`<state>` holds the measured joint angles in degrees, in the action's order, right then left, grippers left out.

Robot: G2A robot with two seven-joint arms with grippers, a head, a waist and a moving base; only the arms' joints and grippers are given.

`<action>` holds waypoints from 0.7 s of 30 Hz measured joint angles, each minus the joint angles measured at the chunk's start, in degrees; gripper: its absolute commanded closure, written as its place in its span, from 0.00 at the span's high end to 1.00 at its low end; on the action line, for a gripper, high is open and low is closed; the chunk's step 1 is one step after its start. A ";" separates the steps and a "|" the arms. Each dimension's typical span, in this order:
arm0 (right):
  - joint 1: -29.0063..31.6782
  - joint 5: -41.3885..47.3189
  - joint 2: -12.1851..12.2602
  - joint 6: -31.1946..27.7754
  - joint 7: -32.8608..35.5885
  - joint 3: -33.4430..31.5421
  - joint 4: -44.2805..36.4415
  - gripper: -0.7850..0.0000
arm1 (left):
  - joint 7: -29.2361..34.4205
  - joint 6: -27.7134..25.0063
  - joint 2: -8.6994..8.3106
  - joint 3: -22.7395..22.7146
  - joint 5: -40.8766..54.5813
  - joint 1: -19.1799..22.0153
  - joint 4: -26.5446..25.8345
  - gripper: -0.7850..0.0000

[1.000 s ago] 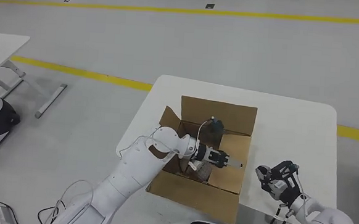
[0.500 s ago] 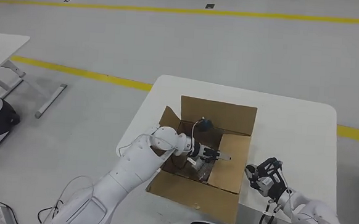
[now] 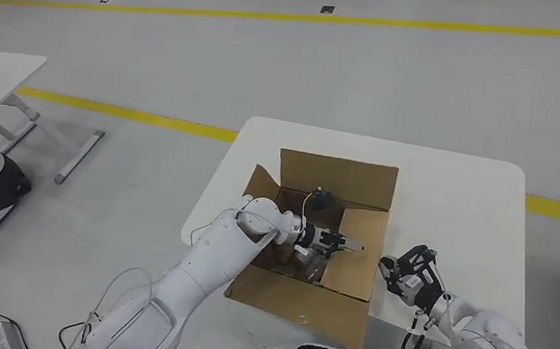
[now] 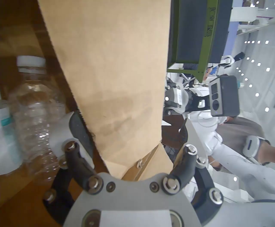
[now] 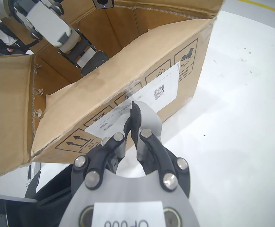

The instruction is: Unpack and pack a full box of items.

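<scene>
Box [image 3: 301,299] open on the white table [image 3: 452,199], both arms working at its right side

Closest in, the right gripper [image 5: 133,116] sits just off the box's outer wall. Its fingers are pinched fully together with nothing in them, tips right by the white label [image 5: 150,90]. A bit further in, the left gripper [image 4: 131,129] is spread wide and straddles the folded-in side flap [image 4: 111,75]. 1 finger is inside against the cardboard and the other is outside and clear of it, so it's gripping nothing. Past that inner finger, 1 clear plastic bottle [image 4: 32,111] with a white cap sits in the box, a white and teal item [image 4: 5,133] just beside it.
</scene>
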<state>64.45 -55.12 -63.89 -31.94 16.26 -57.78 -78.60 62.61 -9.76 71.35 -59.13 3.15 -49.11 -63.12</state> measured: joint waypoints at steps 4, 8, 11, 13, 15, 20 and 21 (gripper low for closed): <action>-0.23 -0.12 -0.16 0.01 0.01 0.23 -0.06 0.00 | 2.26 -0.35 0.23 -0.33 5.36 0.36 0.69 1.00; -0.39 -0.22 -0.29 0.11 0.10 0.34 -0.38 0.00 | 4.19 -0.62 0.35 -0.80 10.01 0.43 0.27 1.00; -0.15 -0.17 -0.27 0.35 -0.10 -0.10 -0.90 0.00 | 5.40 -0.64 0.33 -1.43 13.35 0.51 -0.65 1.00; 0.37 0.01 -0.15 0.66 -0.54 -0.78 -1.39 0.00 | 5.75 -0.71 0.27 -1.63 14.00 0.67 -1.64 1.00; 1.33 0.19 0.14 1.22 -1.16 -2.16 -2.37 0.00 | 5.82 -0.47 0.24 -1.73 14.66 0.83 -3.28 1.00; 5.87 1.94 1.50 2.99 -2.85 -8.67 -6.51 0.00 | 5.93 0.35 0.72 -0.05 16.08 1.82 -7.92 1.00; 6.85 2.50 1.78 2.96 -2.83 -10.10 -7.30 0.00 | 5.69 0.49 0.92 0.58 16.36 2.15 -8.45 1.00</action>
<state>71.30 -52.61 -62.11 -28.98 13.42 -67.88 -85.90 68.30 -9.27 72.26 -58.54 19.52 -46.96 -71.56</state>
